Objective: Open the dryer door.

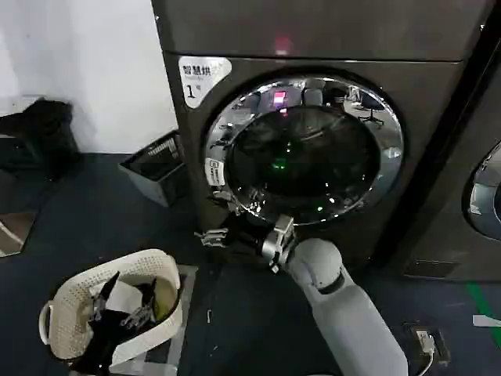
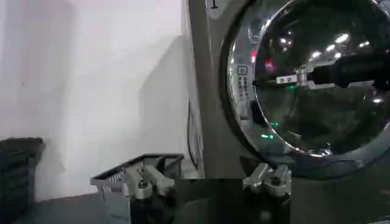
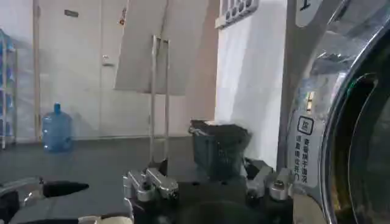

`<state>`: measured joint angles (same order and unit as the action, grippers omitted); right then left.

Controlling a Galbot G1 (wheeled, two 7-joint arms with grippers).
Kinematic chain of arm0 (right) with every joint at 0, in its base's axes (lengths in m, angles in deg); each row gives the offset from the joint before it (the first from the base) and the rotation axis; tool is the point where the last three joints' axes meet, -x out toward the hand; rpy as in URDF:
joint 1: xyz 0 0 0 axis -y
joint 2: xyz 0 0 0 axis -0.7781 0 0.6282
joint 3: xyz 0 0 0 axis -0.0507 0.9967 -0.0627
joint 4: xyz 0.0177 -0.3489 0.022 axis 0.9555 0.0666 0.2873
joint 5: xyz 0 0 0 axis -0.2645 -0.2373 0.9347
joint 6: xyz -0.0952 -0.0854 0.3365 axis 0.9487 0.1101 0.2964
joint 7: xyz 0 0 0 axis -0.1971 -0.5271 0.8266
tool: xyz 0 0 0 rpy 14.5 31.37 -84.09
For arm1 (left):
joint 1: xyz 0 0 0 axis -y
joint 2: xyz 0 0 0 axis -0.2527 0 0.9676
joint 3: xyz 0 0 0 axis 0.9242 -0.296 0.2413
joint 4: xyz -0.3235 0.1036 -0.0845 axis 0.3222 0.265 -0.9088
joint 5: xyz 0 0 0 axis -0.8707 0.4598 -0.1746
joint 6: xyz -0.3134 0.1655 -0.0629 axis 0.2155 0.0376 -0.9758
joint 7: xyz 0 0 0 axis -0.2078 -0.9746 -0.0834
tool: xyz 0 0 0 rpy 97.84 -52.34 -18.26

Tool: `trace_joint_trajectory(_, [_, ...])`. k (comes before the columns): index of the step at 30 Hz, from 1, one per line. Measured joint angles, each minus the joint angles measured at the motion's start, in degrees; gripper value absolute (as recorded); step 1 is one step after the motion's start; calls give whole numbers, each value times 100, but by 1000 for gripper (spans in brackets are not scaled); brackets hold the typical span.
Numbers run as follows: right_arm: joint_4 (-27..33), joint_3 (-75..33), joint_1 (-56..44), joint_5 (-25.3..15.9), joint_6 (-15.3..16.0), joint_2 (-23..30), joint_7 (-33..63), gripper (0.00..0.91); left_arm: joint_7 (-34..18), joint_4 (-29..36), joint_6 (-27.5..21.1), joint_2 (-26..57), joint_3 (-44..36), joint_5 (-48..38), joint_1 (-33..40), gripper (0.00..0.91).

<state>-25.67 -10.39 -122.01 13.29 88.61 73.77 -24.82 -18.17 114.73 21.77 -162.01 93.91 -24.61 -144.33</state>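
Left pincer (image 1: 125,309): parked low over the white laundry basket (image 1: 74,294) on the floor, well away from the machine. Fingers look spread apart and hold nothing. Pretty clearly just waiting its turn.

Grey crate (image 1: 156,168): sits on the floor by the wall, just left of the dryer. Not in the way of anything.

Right pincer (image 1: 221,213): the one doing the work. The arm reaches up from the lower right and puts the fingertips right at the lower-left part of the door's rim. The left wrist view has it (image 2: 274,79) coming in sideways across the glass with its tip at the rim near the label. Fingers look parted, with the rim edge off to the right of them, so they don't actually grip it yet. It's probably there because that edge is the latch side, so that's where a pull would swing the door out.

Dryer door (image 1: 305,149): big round porthole, shiny chrome rim around dark glass, taking up most of the machine's front. It looks flush against the dryer, so closed. Task looks like it's barely started.

Warning sticker (image 3: 303,152): on the rim right by the right pincer in its own wrist view.

Second machine (image 1: 485,188): another chrome-rimmed door at the far right, not the target.
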Motion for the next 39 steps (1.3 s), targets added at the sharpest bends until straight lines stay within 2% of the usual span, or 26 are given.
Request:
trace_joint_trajectory(17, [597, -145, 446, 59, -151, -68, -223, 907, 109, 56, 13, 49, -44, -97, 8, 907])
trace_joint_trajectory(27, [869, -275, 533, 57, -412, -55, -185, 907, 91, 45, 34, 58, -41, -93, -43, 907])
trace_joint_trajectory(39, [1031, -294, 531, 51, -567, 6, 62, 907, 85, 41, 36, 41, -59, -67, -25, 907])
